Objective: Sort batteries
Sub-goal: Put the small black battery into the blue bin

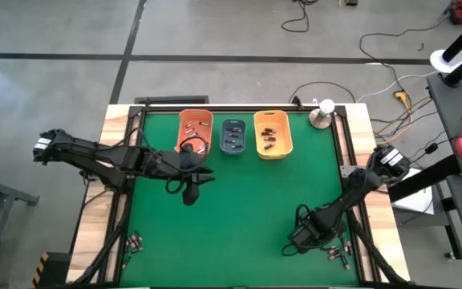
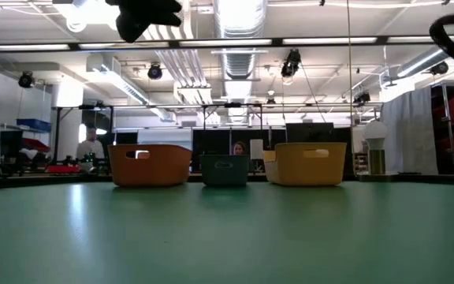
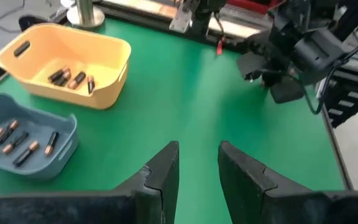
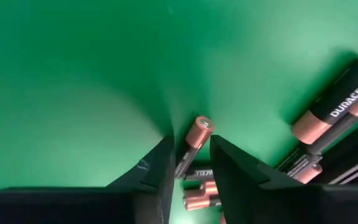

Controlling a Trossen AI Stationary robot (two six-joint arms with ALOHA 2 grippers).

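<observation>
Battery (image 4: 193, 142) between open right gripper (image 4: 190, 155) jaws, tilted | more batteries (image 4: 331, 112) beside | left gripper (image 3: 197, 168) jaws released, above table (image 3: 185, 87)

My table (image 1: 239, 201) wears a green mat inside a pale wooden border. Around it I see grey concrete floor (image 1: 54, 32) crossed by dark lines, with loose cables (image 1: 391, 48) lying beyond the table's far edge. Above the table, bright strip lights (image 2: 329, 41) and silver ducts (image 2: 239, 24) run along the ceiling.
</observation>
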